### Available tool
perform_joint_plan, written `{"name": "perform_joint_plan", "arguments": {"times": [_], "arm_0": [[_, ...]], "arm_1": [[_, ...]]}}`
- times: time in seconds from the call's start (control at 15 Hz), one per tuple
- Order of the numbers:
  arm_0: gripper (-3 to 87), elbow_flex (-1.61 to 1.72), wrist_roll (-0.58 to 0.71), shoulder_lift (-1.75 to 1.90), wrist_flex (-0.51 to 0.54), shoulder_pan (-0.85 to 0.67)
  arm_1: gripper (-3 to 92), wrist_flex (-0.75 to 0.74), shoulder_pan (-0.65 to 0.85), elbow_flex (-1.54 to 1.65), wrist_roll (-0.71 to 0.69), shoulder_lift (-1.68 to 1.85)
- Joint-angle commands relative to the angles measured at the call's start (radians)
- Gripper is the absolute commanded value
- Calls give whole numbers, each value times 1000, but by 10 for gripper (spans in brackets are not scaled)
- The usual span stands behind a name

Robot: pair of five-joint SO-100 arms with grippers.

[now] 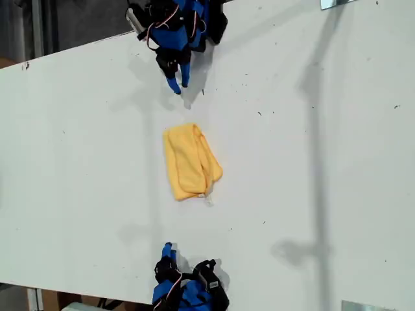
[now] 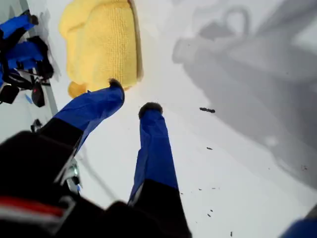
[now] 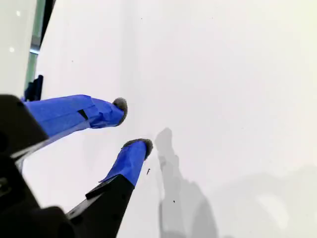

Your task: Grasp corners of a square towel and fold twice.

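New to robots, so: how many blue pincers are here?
2. The top pincer is at the exterior view's top edge, the bottom pincer at its bottom edge. None seems hidden.

No lettering, label, brand mark, number or sign can be read in any of the three views. The white table (image 1: pixel 337 162) carries only small dark specks, and the folded yellow towel (image 1: pixel 190 162) shows plain cloth with no legible tag or print.
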Motion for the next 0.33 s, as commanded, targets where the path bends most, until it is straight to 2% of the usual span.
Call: {"name": "perform_joint_plan", "arguments": {"times": [0.0, 0.07, 0.2, 0.27], "arm_0": [[104, 2, 6, 5, -12, 3], [104, 2, 6, 5, -12, 3], [104, 2, 6, 5, -12, 2], [104, 2, 6, 5, -12, 2]], "arm_1": [[122, 15, 15, -48, 12, -9], [123, 52, 54, -55, -2, -9], [123, 87, 126, -54, -287, -9], [124, 109, 155, -54, -482, -9]]}}
